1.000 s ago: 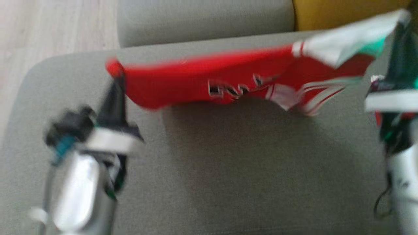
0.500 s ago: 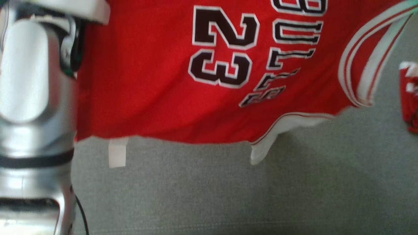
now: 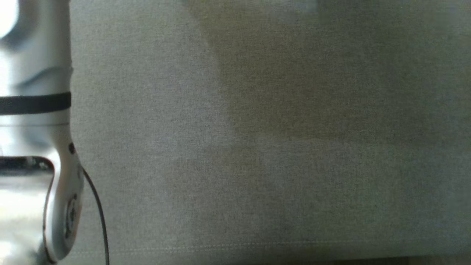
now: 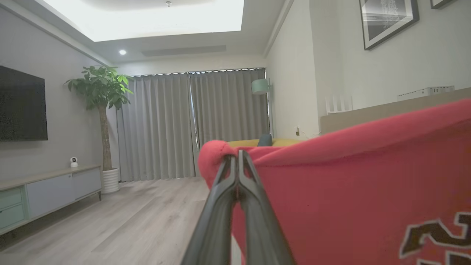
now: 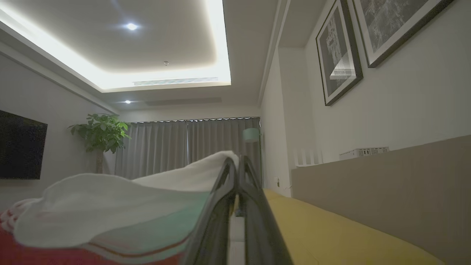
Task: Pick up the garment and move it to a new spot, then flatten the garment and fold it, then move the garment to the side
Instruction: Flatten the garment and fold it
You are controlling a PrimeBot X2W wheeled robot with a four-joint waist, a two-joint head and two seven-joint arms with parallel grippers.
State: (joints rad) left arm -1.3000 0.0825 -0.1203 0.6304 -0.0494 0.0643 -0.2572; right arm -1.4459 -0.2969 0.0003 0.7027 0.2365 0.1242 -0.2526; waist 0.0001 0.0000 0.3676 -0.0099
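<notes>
Garment (image 4: 349,176), soft red knit, is clamped by left end effector (image 4: 238,154) and right end effector (image 5: 237,160).

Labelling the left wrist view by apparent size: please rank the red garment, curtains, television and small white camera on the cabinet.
1. red garment, though it looks largest partly because it is closest to the lens
2. curtains
3. television
4. white camera

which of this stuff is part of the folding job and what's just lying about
Job: red basketball jersey, left end effector and right end effector both shut on it, grey fabric seat.
Lying about: green potted tree, black wall television, dark-framed pictures, yellow cushion.
</notes>
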